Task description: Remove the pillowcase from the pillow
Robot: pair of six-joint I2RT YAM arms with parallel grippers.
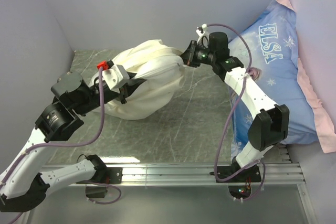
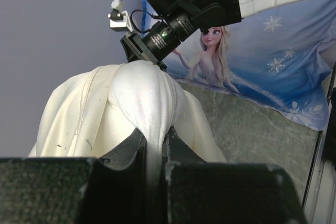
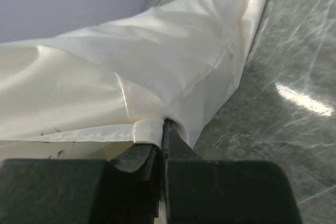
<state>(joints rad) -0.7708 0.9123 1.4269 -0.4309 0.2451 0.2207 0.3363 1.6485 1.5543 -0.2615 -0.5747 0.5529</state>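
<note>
The cream pillowcase (image 1: 157,61) is held up bunched above the grey tabletop (image 1: 199,114) between the 2 arms; the white pillow (image 2: 142,98) is partly inside it, bulging from its opening; the left gripper (image 2: 156,148) is clamped narrow on a fold of the pillow; the right gripper (image 3: 161,132) pinches the pillowcase's hem; the blue ELSA pillow (image 1: 273,56) lies at the right.

The table (image 1: 199,114) is viewed from above and behind by the top external camera. The left gripper (image 2: 155,135) and right gripper (image 3: 163,127) are each framed at close range by their own wrist cameras. The pillowcase (image 3: 157,51) is shared by all three views, the pillow (image 2: 142,98) by top and left.
</note>
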